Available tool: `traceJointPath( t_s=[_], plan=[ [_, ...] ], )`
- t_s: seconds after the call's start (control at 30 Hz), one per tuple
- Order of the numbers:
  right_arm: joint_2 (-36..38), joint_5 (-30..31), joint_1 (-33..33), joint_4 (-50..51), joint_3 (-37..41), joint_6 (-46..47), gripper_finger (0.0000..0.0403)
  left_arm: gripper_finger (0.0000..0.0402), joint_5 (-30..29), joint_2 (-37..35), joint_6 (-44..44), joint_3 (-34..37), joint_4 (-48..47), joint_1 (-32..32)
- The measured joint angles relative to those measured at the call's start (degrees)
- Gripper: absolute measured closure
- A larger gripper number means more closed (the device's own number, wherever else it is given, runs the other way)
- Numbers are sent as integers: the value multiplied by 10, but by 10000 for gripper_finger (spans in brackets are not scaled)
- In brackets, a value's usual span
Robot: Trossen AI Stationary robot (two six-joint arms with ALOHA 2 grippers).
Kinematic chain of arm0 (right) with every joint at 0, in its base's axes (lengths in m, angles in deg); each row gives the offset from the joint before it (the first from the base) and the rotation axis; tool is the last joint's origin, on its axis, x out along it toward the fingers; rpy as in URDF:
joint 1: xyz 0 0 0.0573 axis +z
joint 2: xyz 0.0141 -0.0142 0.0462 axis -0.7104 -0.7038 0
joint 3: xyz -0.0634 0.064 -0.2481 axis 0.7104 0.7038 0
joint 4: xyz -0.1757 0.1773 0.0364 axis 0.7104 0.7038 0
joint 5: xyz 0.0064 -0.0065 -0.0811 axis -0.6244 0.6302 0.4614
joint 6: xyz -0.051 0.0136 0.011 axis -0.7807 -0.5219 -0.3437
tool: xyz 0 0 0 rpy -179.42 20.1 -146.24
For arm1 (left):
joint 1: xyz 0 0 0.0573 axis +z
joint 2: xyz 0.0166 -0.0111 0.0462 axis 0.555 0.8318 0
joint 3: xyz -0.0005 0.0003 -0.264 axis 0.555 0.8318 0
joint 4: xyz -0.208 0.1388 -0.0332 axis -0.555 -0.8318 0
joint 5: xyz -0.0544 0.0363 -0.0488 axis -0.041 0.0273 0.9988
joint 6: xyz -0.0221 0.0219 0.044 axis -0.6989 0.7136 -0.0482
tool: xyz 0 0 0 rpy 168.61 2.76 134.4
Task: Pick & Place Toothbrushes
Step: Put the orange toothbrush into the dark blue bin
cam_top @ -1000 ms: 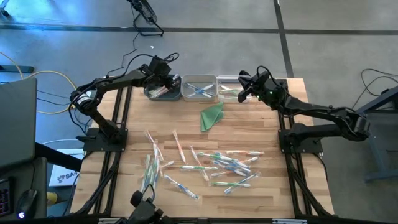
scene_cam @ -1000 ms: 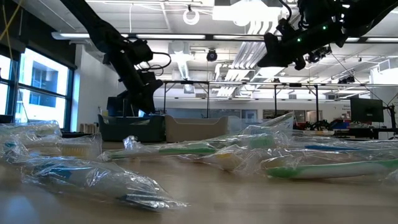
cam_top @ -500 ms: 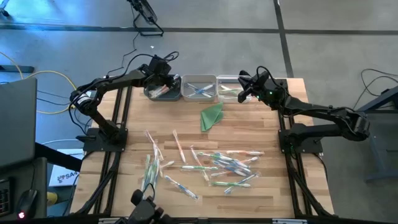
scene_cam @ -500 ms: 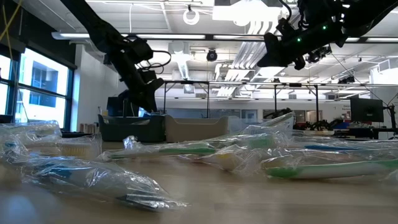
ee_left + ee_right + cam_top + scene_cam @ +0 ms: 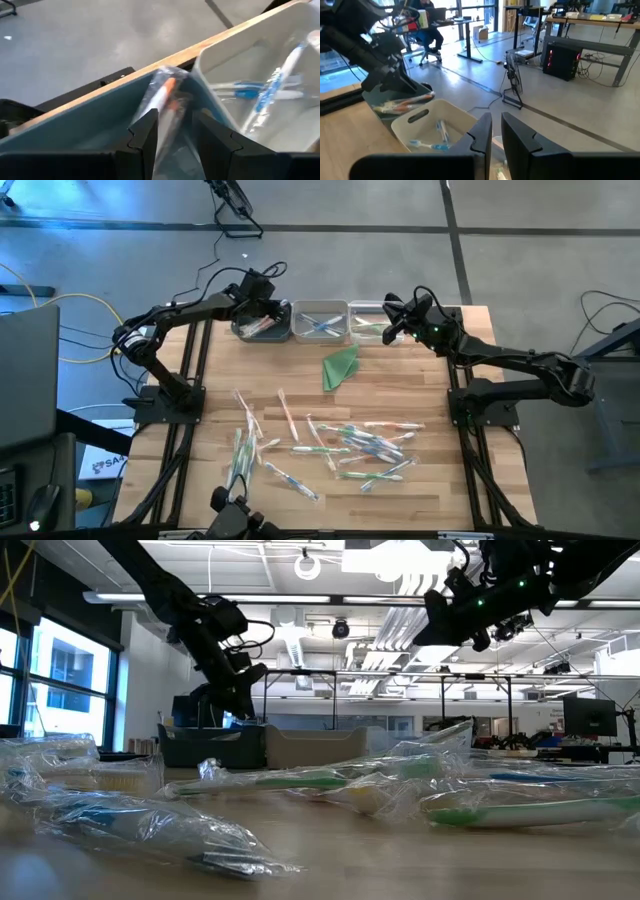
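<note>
While I'm looking straight down, the left gripper [image 5: 262, 313] is hovering over the grey bin [image 5: 243, 330], well apart from the loose toothbrushes [image 5: 350, 445] and green cloth [image 5: 341, 366]; at the left wrist, its fingers [image 5: 145, 135] are empty above a wrapped orange toothbrush [image 5: 162, 102], so I'm judging: keep clear of the rim; the right gripper [image 5: 496, 131] is waiting, nearly closed, empty

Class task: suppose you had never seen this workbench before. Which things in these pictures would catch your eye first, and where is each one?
First, the heap of wrapped toothbrushes strewn across the near half of the wooden table. Next, three bins in a row at the far edge, with the left gripper over the leftmost one, an orange-accented wrapped toothbrush below its empty jaws. A folded green triangle lies just in front of the bins, and the right gripper hangs over the rightmost one.
</note>
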State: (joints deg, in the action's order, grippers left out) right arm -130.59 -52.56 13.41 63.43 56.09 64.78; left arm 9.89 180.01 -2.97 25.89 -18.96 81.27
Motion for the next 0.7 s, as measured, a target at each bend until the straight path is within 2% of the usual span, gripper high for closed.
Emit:
traceJointPath(
  t_s=[0.13, 0.3, 0.47, 0.7],
  plan=[
    [0, 5, -1, -5, 0, -3, 369, 284, -3, -23, 21, 0, 34, -11],
    [0, 7, -5, 0, 0, -3, 369, 284, -8, -99, 67, 9, 43, -26],
    [0, 5, -5, 0, 0, -5, 369, 284, -29, -191, 69, 74, 34, -35],
    [0, 2, -5, -8, 0, -5, 369, 284, -29, -334, 65, 169, 34, -101]
  ],
)
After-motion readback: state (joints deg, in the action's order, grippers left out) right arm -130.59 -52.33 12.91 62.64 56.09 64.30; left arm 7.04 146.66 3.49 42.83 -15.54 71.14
